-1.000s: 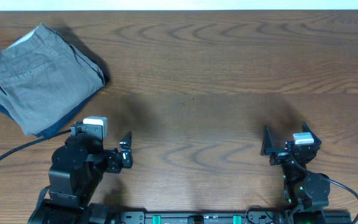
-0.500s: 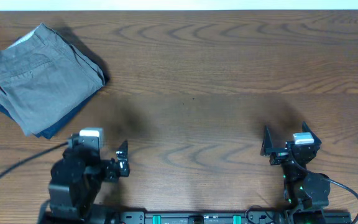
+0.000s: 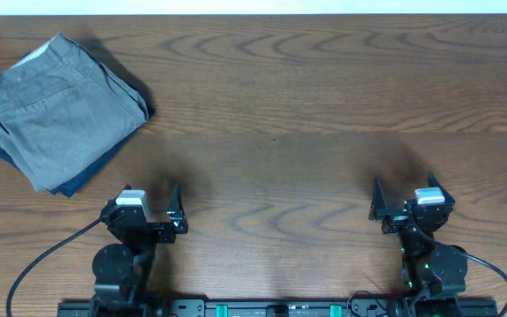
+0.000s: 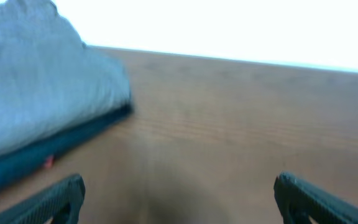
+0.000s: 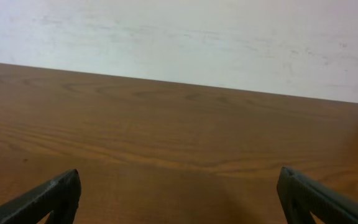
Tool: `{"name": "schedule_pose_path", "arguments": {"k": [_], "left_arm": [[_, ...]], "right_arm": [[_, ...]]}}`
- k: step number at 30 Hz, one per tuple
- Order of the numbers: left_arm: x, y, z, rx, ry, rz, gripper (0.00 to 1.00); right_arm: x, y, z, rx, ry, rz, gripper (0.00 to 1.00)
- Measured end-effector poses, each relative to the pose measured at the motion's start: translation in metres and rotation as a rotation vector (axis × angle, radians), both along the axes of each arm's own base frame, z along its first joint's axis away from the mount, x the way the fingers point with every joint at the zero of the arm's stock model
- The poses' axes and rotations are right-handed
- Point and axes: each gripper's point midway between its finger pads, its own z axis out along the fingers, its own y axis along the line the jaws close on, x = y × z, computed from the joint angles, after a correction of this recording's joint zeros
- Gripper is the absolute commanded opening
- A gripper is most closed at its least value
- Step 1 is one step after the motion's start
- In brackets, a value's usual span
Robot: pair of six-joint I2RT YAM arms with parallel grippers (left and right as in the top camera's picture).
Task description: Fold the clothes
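We show the left gripper (image 3: 153, 198), jaws spread and empty; well to its right, the right gripper (image 3: 403, 194), likewise. Farther off, beyond and leftward of the left gripper, the grey trousers (image 3: 60, 106) lie folded atop a navy garment (image 3: 84, 180). We judge them light and limp, best pinched at a doubled edge.

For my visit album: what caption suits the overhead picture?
Grey trousers lie folded atop a navy garment, far left on the table; left tool and right tool sit open up front.
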Motion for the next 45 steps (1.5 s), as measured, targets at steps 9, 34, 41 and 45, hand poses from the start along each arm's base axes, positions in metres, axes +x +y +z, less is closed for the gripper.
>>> {"name": "schedule_pose_path", "arguments": {"k": [9,34,41,45], "left_arm": [[0.016,-0.002,-0.004,0.0,-0.127,-0.004,0.98],[0.015,-0.001,-0.007,0.003,-0.113,-0.001,0.98],[0.015,-0.001,-0.007,0.003,-0.113,-0.001,0.98],[0.015,-0.001,-0.007,0.003,-0.113,-0.001,0.98]], "right_arm": [[0.0,0.0,0.0,0.0,0.0,0.001,0.99],[0.0,0.0,0.0,0.0,0.0,0.002,0.99],[0.0,0.0,0.0,0.0,0.0,0.002,0.99],[0.0,0.0,0.0,0.0,0.0,0.002,0.99]]}}
